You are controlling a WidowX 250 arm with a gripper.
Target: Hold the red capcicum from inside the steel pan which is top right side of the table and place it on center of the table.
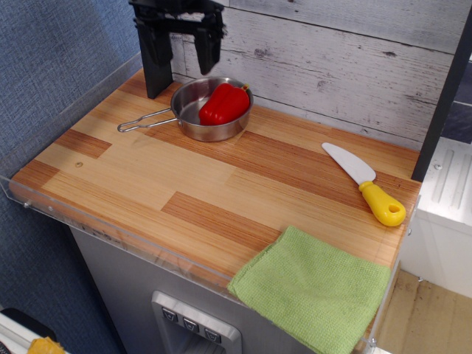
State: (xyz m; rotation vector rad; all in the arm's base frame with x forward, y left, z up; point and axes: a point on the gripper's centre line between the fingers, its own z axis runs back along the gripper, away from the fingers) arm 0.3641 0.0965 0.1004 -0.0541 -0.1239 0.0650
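Table (221,184): striped wood, steel pan (193,124) far left – red capcicum (223,104) inside.
Hidden: arm cut off above.
Gripper (182,55): above the pan – jaws spread, empty.
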